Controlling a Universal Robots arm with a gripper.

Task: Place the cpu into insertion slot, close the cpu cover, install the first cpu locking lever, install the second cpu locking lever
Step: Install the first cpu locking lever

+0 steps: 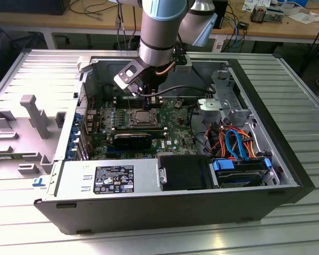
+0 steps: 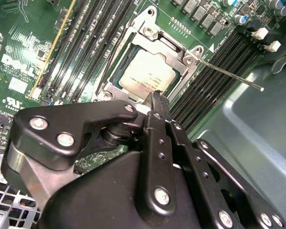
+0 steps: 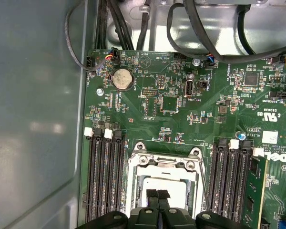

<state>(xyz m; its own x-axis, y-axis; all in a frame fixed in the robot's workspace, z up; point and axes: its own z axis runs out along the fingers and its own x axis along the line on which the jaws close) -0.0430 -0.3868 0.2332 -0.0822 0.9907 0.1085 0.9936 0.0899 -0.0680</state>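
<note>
gripper (image 3: 157, 196): my fingertips are pressed together, nothing between them, hovering over the socket.
cpu (image 2: 145, 76): sits in the insertion slot (image 2: 109, 78) under the cpu cover (image 2: 178, 53); my fingers hide its near edge.
locking lever (image 2: 229, 76): juts sideways.

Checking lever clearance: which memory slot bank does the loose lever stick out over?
The bank beside the grey case wall: the lever juts across it. The other bank, by the yellow-edged slot, is clear of it.

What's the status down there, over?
End effector shut, over cpu cover. Cpu seated in insertion slot, cover down. One lever sticking out sideways.
</note>
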